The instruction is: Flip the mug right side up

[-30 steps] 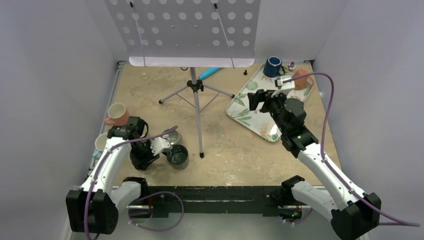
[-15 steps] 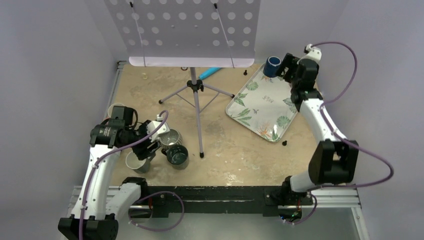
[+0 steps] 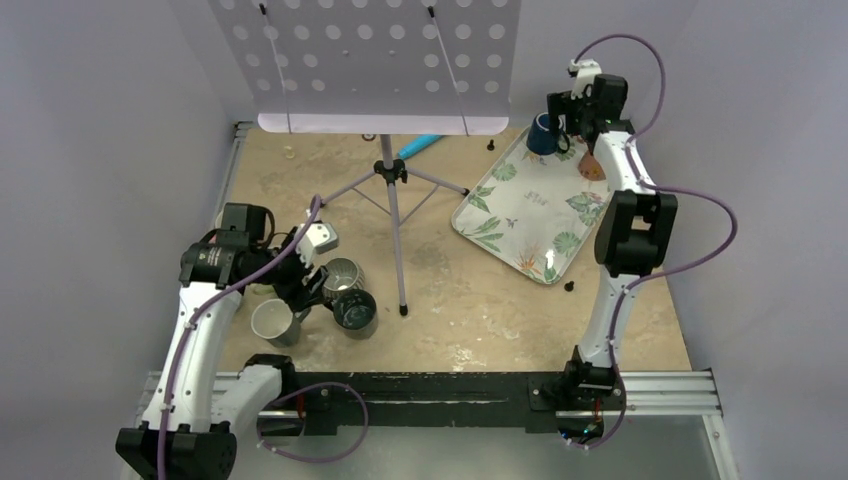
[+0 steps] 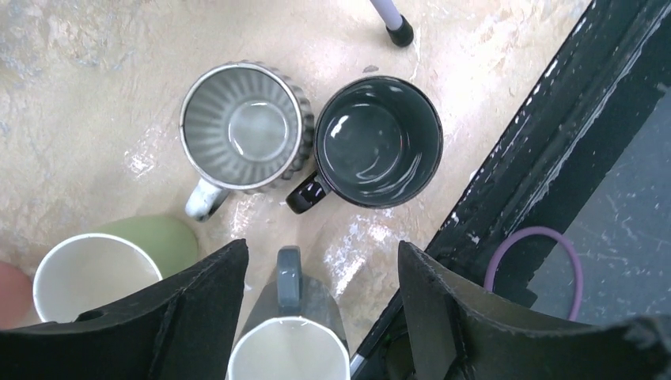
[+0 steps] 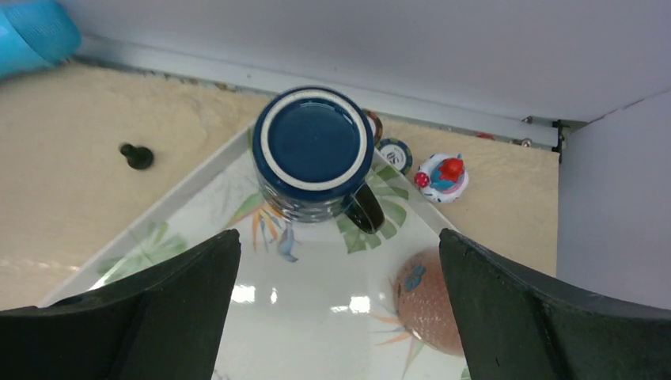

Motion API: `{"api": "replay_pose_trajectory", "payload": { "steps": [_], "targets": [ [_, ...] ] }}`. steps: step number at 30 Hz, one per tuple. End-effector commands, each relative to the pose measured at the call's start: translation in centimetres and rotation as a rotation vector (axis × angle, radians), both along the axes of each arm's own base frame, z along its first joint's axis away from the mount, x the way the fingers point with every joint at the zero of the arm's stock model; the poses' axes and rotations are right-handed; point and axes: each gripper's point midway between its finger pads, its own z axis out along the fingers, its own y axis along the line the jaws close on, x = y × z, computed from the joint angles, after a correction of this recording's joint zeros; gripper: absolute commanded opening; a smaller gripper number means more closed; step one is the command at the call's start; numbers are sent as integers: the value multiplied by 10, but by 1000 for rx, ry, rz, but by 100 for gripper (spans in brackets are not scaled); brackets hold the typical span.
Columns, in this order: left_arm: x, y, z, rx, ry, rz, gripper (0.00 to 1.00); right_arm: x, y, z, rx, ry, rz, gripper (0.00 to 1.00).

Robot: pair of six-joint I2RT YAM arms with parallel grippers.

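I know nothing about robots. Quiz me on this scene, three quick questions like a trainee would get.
1. True or false: the dark blue ceramic mug stands base-up on the leaf-patterned tray.
2. What sits beside the ribbed metal mug? A) glossy black mug B) red bowl C) glass jar
3. Fill in: the left end effector and right end effector are both ____.
Key: 1 true; 2 A; 3 open.

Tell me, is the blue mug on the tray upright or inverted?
Upside down: the blue mug shows a flat closed base with a pale ring, no opening.
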Motion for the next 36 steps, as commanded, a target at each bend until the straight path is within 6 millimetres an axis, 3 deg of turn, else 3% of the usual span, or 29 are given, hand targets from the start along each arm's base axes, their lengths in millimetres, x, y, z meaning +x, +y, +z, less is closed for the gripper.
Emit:
{"api": "replay_pose_trajectory", "payload": {
  "steps": [1, 5, 9, 15, 18, 21, 24, 29, 36],
  "targets": [
    [18, -11, 15, -74, -30, 31, 73, 15, -8, -7, -147, 30, 73, 98],
    [24, -7, 9, -56, -37, 47, 74, 34, -18, -27, -206, 60, 99, 99],
    [27, -7, 11, -58, -53, 59, 74, 44, -15, -54, -201, 87, 175, 99],
    [30, -7, 15, -58, -90, 54, 74, 40, -5, -100, -209, 177, 275, 93],
    [32, -6, 14, -53, -89, 56, 74, 34, -3, -105, -214, 193, 283, 86],
    [32, -9, 13, -70, -84, 49, 74, 38, -7, -99, -228, 168, 262, 72],
    [31, -9, 10, -70, -68, 50, 74, 43, -17, -109, -285, 177, 209, 60],
    [32, -8, 9, -67, -82, 51, 74, 49, -22, -124, -312, 187, 199, 53],
    [35, -8, 6, -65, -64, 55, 74, 62, -20, -122, -326, 138, 208, 37]
  ]
}}
